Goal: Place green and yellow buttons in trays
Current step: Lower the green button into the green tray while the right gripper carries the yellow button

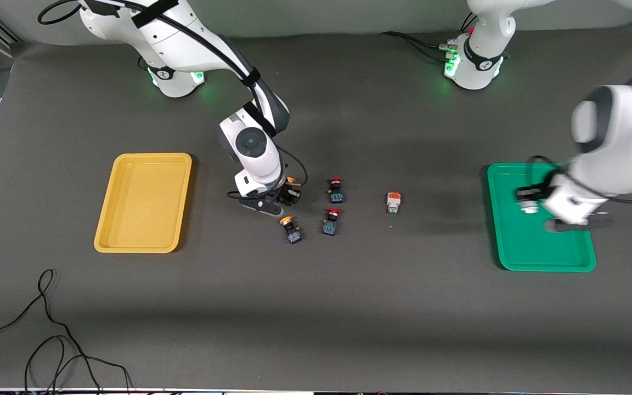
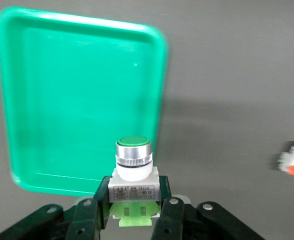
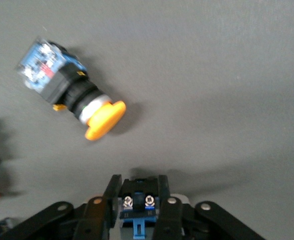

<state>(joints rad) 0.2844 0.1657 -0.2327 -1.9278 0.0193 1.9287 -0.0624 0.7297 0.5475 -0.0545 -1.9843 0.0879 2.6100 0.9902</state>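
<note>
Left gripper (image 2: 134, 207) clamps a green-capped button (image 2: 133, 165) over the green tray (image 2: 16, 95); right gripper (image 3: 138, 205) pinches a blue-bodied button (image 3: 138, 200) (yellow tray (image 1: 144, 202) nearby).

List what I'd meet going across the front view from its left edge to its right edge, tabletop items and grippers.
Shallow yellow plastic tray → right gripper shut on a black-and-blue button → orange-capped black button → two red-capped buttons → white-bodied orange-capped button → left gripper holding the white-bodied green-capped button over the shallow green plastic tray.

The left arm (image 1: 618, 148) is motion-blurred; the cap of the button (image 3: 138, 200) in the right jaws is hidden.
</note>
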